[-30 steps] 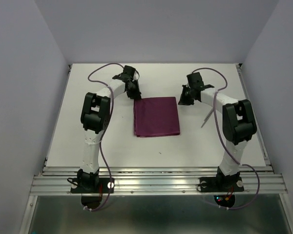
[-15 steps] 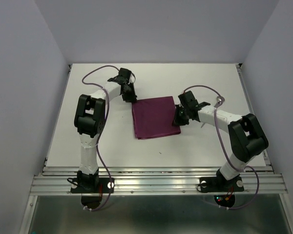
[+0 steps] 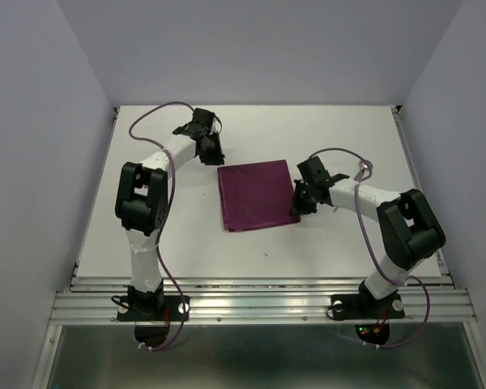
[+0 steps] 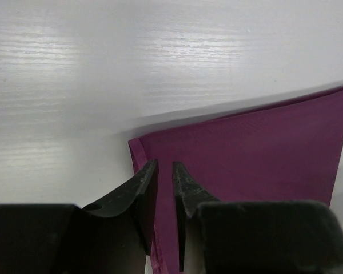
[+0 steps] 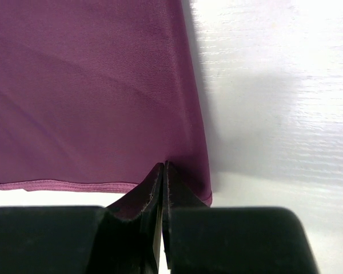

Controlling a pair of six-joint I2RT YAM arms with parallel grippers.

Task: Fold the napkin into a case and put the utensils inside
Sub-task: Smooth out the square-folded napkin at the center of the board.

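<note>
Right claw [image 5: 163, 164] had come down to the near right corner of the napkin [image 3: 255, 194], fingers pressed together. Left claw [image 4: 164, 165] hung over the far left corner, fingers slightly apart.

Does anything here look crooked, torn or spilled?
Nothing serious. The plum-purple square cloth napkin lies flat and untorn on the white table, only turned slightly askew to its edges. No spill shows.

Bright light, soft shadows, glaring white table [image 5: 286, 68].
</note>
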